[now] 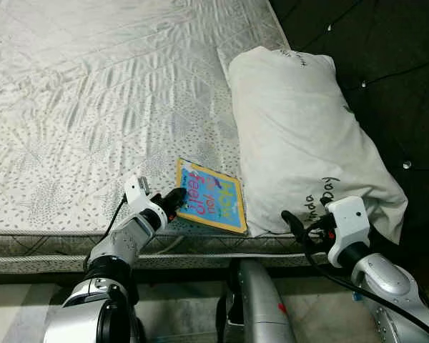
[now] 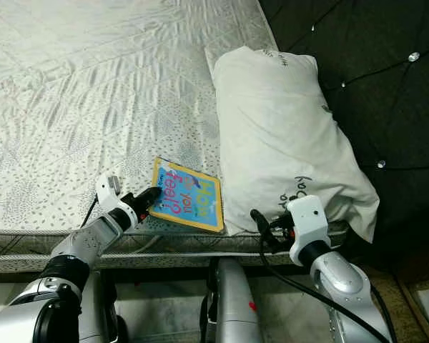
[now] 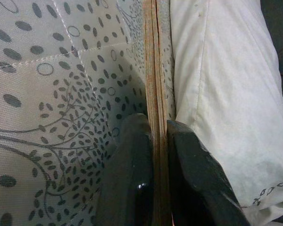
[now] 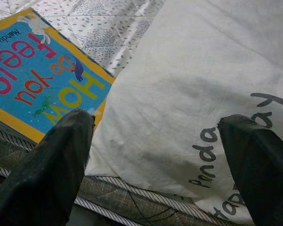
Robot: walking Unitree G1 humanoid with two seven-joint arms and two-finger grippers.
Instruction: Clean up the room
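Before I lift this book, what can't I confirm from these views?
- Book: back cover, face-down on mattress; the left gripper is shut on its edge.
- Under the pillow: hidden, every view.
- Pillow lettering: cut off by the right wrist view's edge and a finger.
- Floor beside bed: mostly out of view.

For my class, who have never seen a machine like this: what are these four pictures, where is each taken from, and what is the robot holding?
This is a walking humanoid robot with two silver arms, each ending in two black fingers. Two pictures come from its head cameras, looking down at a grey patterned mattress. The other two come from cameras on each wrist, looking along the fingers.

On the mattress lie a large white pillow with printed lettering and a thin blue picture book with a yellow border, close beside the pillow near the mattress edge.

The left gripper is shut on the book's edge; the left wrist view shows both fingers pinching it. The right gripper is open, hovering at the pillow's near end, holding nothing.
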